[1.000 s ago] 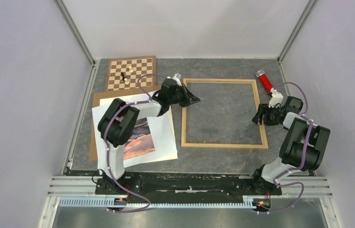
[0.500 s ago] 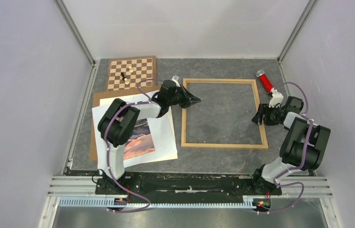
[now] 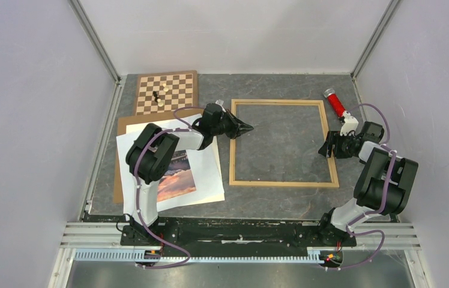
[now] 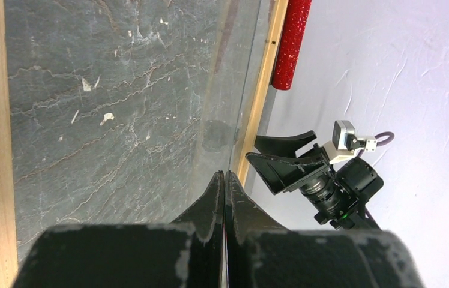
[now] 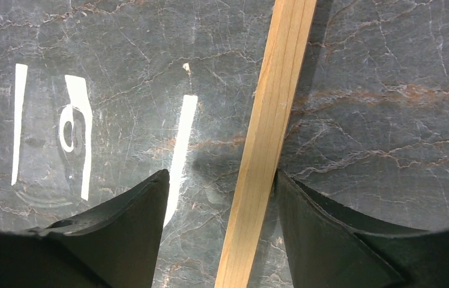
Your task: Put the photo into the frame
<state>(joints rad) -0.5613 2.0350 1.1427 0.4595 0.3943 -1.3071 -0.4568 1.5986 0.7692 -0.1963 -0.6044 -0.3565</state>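
Note:
The photo (image 3: 177,177), a sunset lake print, lies on white sheets (image 3: 207,174) at the left, half hidden under my left arm. The frame (image 3: 282,102), thin light wood, lies flat mid-table. My left gripper (image 3: 247,127) is shut just inside the frame's left rail. In the left wrist view its tips (image 4: 225,174) are pressed together, and a faint glassy line runs on from them toward the far rail (image 4: 264,72). I cannot tell whether a clear sheet is pinched. My right gripper (image 3: 325,149) stands open astride the right rail (image 5: 270,120), its right finger (image 5: 306,210) against the wood.
A chessboard (image 3: 167,91) with a few pieces sits at the back left. A red glitter tube (image 3: 335,103) lies beyond the frame's right corner. A brown backing board (image 3: 129,123) shows under the white sheets. Walls close in on both sides.
The left wrist has turned slightly, its tips staying at the frame's left rail. The right arm has not moved.

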